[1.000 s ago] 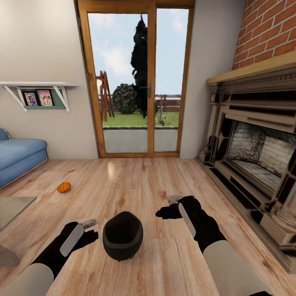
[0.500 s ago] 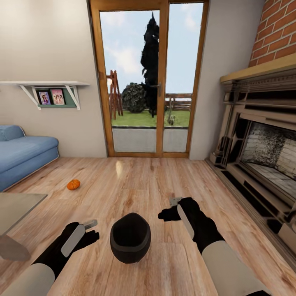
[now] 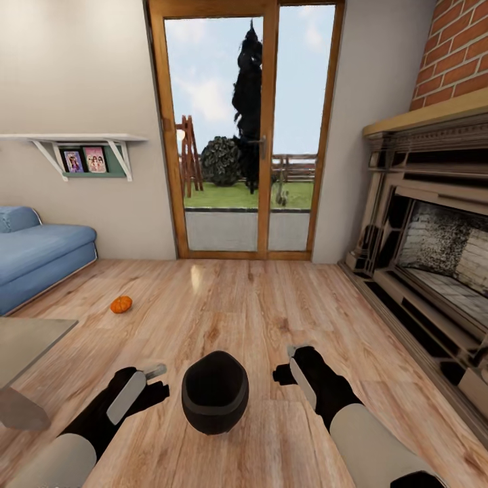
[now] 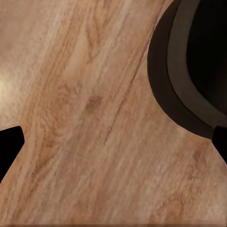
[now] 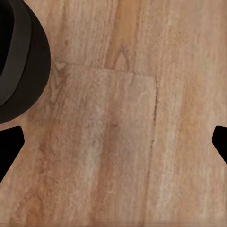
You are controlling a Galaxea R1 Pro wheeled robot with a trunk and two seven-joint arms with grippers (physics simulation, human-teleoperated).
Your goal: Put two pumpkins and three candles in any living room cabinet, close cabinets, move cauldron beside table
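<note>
Both grippers hang low over the wood floor [image 3: 271, 318] with jaws spread wide and empty, the left gripper [image 3: 157, 381] just beside the cauldron [image 3: 215, 391] on one side, the right gripper [image 3: 288, 362] near its other side (neither touches it). One pumpkin [image 3: 121, 304] lies well apart, near the blue sofa [image 3: 37, 254]. The table [image 3: 24, 342] corner shows nearby.

A pale wood plank floor [image 3: 271, 312] carries everything here. The black cauldron [image 3: 215, 391] sits directly on it, mouth up. Well beyond the cauldron and off to its left, a small orange pumpkin [image 3: 121, 304] lies on the boards, and nearer on that side stands the grey-topped table [image 3: 24, 342].
</note>
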